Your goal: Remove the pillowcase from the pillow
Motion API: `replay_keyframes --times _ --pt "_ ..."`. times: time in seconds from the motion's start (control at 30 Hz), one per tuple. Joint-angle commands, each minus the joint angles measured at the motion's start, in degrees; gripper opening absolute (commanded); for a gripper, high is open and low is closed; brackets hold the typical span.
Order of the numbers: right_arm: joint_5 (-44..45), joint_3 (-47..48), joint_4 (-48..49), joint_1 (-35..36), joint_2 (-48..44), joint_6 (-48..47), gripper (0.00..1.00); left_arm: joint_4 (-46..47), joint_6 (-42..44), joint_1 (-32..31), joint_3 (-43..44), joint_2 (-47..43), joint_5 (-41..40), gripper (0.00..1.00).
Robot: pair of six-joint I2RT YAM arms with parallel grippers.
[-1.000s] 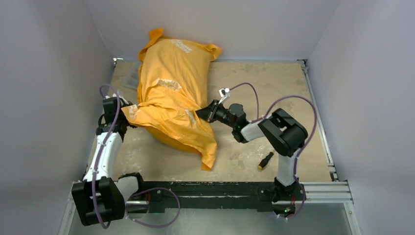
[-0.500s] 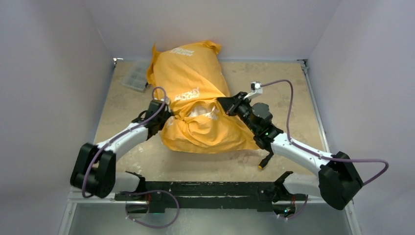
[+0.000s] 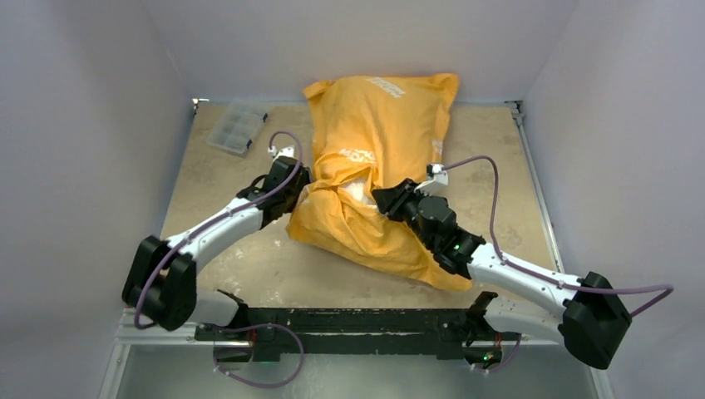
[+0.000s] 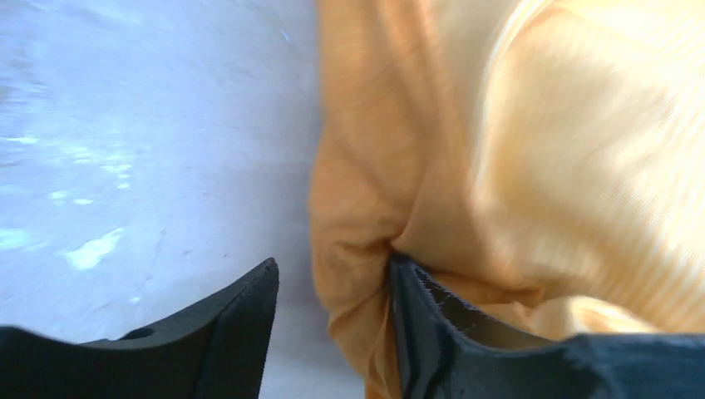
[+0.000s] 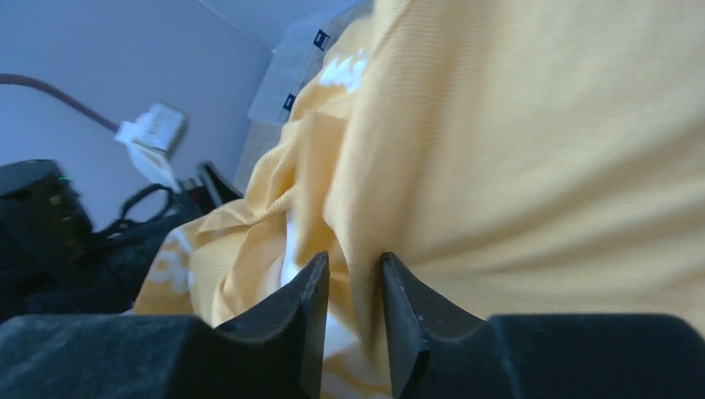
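- Handling the pillowcase (image 3: 374,125) looks easy on weight but awkward on grip. It is thin, soft, limp cloth that bunches and creases, and probably slips through a light pinch.
- It lies mid-table (image 3: 507,174), far end against the back wall and crumpled near end towards the arms. A sliver of white in the folds is likely the pillow (image 3: 358,189), which is otherwise inside the case. The pillow seems plump and light, so it would drag along unless it is held back.
- The best hold looks like the loose gathered cloth at the near end, taken as a deep fold rather than a single layer.
- The left gripper (image 3: 297,179) reaches low and inward to the case's left edge. Its fingers (image 4: 233,324) stand apart, with a fold resting against one and the other clear.
- The right gripper (image 3: 384,198) comes in from the right, its arm lying across the near corner. Its fingers (image 5: 303,320) have a narrow gap with cloth in it, but I cannot tell whether they are pinching it.
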Motion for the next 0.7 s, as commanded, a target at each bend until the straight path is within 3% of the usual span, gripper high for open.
replay_keyframes --times 0.0,0.1,0.2,0.53,0.67 --pt "3.43 6.01 -5.31 2.58 -1.49 2.12 0.46 -4.84 1.73 -0.56 0.94 -13.71 -12.2 0.57" --pt "4.22 9.1 -10.03 2.78 -2.17 0.53 0.73 -12.44 3.82 -0.56 1.66 -19.83 -15.36 0.59" --pt "3.86 12.75 -14.49 3.0 -1.7 -1.68 0.85 -17.67 5.91 -0.56 2.09 -24.52 -15.3 0.68" --pt "-0.72 22.07 -22.06 5.77 -0.87 -10.05 0.98 -22.8 7.39 -0.51 -0.59 -34.55 -7.95 0.7" --pt "-9.99 22.98 -20.03 6.29 1.78 -16.8 0.98 -26.53 9.09 -0.56 0.62 -38.73 -9.08 0.7"
